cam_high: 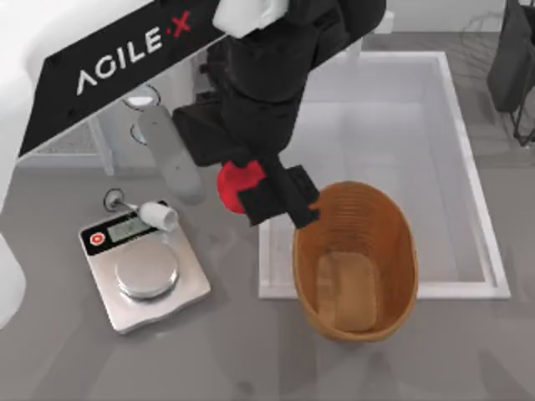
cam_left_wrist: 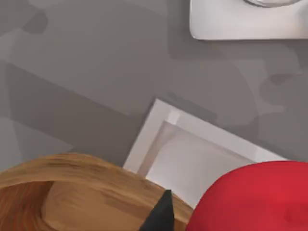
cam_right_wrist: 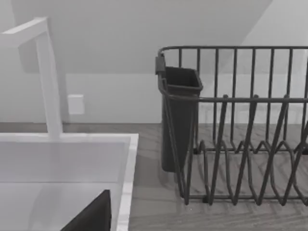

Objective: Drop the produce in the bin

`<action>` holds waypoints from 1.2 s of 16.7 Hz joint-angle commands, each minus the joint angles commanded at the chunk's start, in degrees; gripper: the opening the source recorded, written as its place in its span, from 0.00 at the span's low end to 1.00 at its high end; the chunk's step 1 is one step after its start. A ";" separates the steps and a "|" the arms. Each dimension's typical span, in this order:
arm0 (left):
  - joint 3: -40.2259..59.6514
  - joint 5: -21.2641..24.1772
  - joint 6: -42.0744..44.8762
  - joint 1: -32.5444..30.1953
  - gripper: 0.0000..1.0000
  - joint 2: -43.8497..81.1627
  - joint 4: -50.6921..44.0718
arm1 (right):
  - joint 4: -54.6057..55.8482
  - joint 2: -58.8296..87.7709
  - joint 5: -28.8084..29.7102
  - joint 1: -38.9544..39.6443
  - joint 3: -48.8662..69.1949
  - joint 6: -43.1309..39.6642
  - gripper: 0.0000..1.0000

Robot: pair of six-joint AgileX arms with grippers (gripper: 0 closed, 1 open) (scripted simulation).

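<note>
The produce is a glossy red ball held above the table by my left gripper, which is shut on it. It hangs just left of the white sink's left rim and of the bin, a tan woven oval basket standing in the sink's front-left corner. In the left wrist view the produce is close up, one dark fingertip points over the bin's rim, and the bin's flat bottom is bare. My right arm is out of the top view.
A silver scale sits on the table at the left, with a small white tube lying at its back. The white sink takes up the right half. A dark dish rack stands to its right and a white faucet behind it.
</note>
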 joint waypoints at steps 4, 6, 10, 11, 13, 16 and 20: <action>10.13 0.63 -23.59 -4.49 0.00 3.71 -0.56 | 0.00 0.00 0.00 0.00 0.00 0.00 1.00; 14.78 1.33 -33.84 -6.08 0.00 5.93 -1.10 | 0.00 0.00 0.00 0.00 0.00 0.00 1.00; 22.77 3.41 -51.07 -7.98 0.00 11.19 -3.10 | 0.00 0.00 0.00 0.00 0.00 0.00 1.00; 24.41 4.01 -54.91 -8.24 0.00 12.57 -3.76 | 0.00 0.00 0.00 0.00 0.00 0.00 1.00; 27.15 5.21 -61.94 -8.50 0.00 15.15 -5.06 | 0.00 0.00 0.00 0.00 0.00 0.00 1.00; 29.54 6.68 -69.30 -8.35 0.00 17.93 -6.59 | 0.00 0.00 0.00 0.00 0.00 0.00 1.00; 30.13 7.16 -71.34 -8.19 0.00 18.75 -7.06 | 0.00 0.00 0.00 0.00 0.00 0.00 1.00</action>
